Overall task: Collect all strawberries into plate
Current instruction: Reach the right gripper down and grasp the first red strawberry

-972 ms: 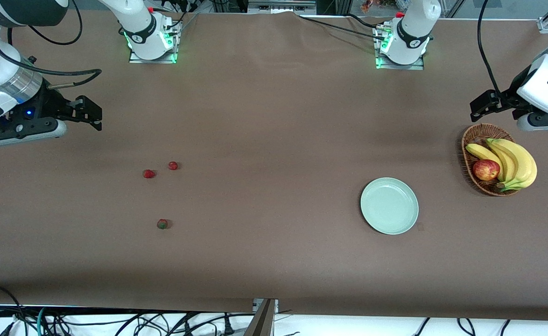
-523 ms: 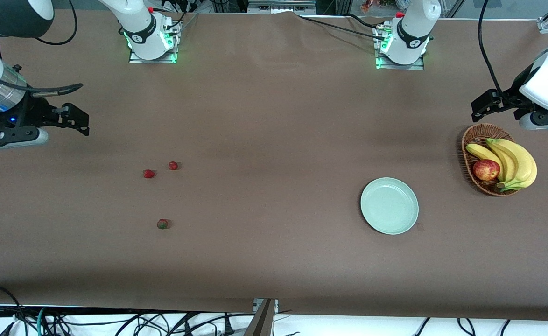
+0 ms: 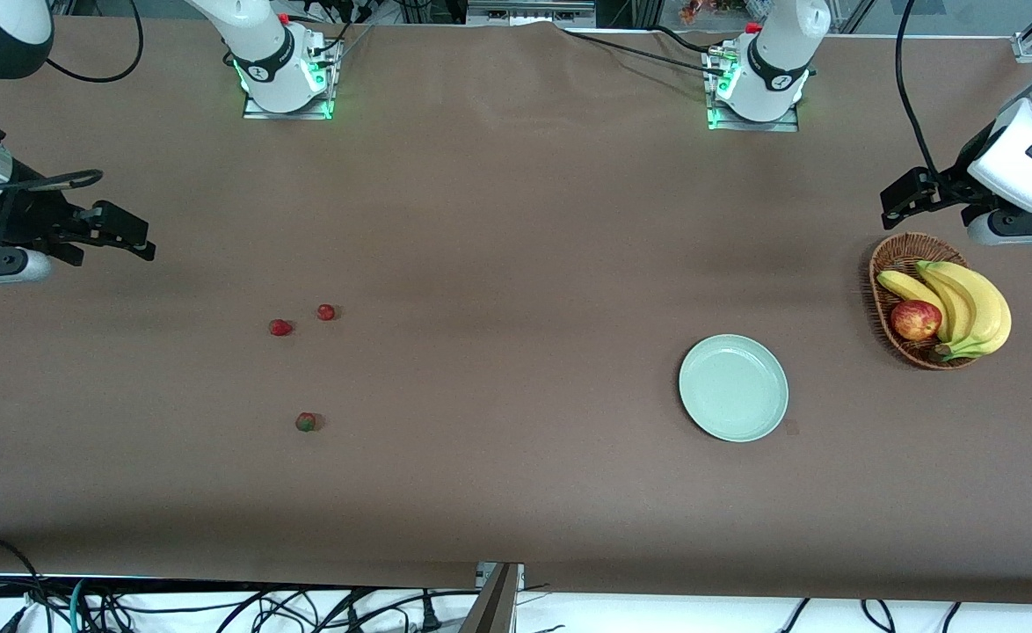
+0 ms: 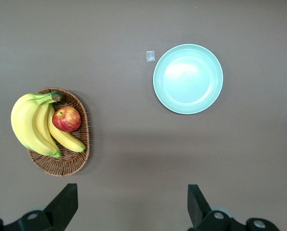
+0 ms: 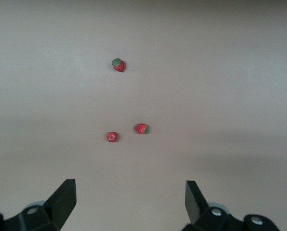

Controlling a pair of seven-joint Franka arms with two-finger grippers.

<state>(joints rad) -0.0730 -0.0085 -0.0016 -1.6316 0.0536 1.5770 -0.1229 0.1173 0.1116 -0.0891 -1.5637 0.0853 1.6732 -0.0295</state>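
Three small red strawberries lie on the brown table toward the right arm's end. Two sit close together (image 3: 280, 327) (image 3: 326, 312). The third (image 3: 306, 422), with a green cap, lies nearer the front camera. The right wrist view shows all three (image 5: 118, 65) (image 5: 141, 128) (image 5: 112, 137). The pale green plate (image 3: 733, 387) (image 4: 188, 79) is empty, toward the left arm's end. My right gripper (image 3: 125, 235) (image 5: 130, 202) hangs open and empty over bare table, off to the side of the strawberries. My left gripper (image 3: 901, 199) (image 4: 132, 207) hangs open and empty over the table by the basket.
A wicker basket (image 3: 887, 264) (image 4: 82, 144) with bananas (image 3: 969, 303) and a red-yellow apple (image 3: 915, 320) stands beside the plate at the left arm's end. A tiny pale scrap (image 4: 150, 56) lies by the plate. Both arm bases (image 3: 287, 83) (image 3: 753, 92) stand along the table's edge farthest from the front camera.
My right gripper has drawn away from the strawberries toward its end of the table. The left gripper has shifted only slightly. Strawberries and plate have not moved.
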